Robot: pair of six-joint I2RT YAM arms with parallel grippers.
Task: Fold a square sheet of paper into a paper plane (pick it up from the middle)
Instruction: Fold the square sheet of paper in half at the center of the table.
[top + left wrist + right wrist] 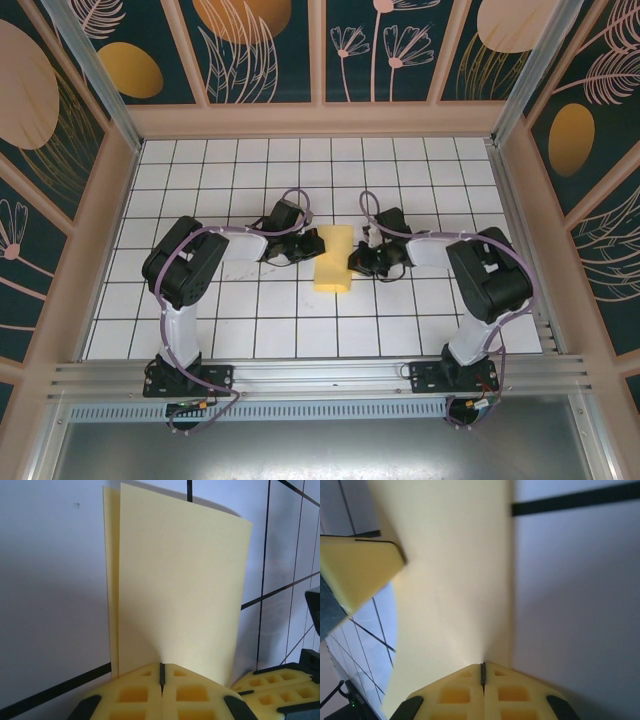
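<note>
Left gripper is clenched, its yellow pads tight together, pinching the lower edge of the square sheet of paper. The sheet runs from the pads up the centre of the left wrist frame. It is doubled over, with a second layer peeking out along its left side.

Right gripper is clenched too, on the same sheet, and the paper fans from its pads to the top of that frame.

Overhead, the sheet sits at frame centre as a narrow folded strip, one gripper on each side, facing each other. Cannot tell if it is lifted off the tiled table.

The opposite gripper's yellow finger crowds in at lower right of the left wrist view and at upper left of the right wrist view.

Left arm and right arm are bent at the elbow, forearms angled inward to centre, bases at the bottom edge.
</note>
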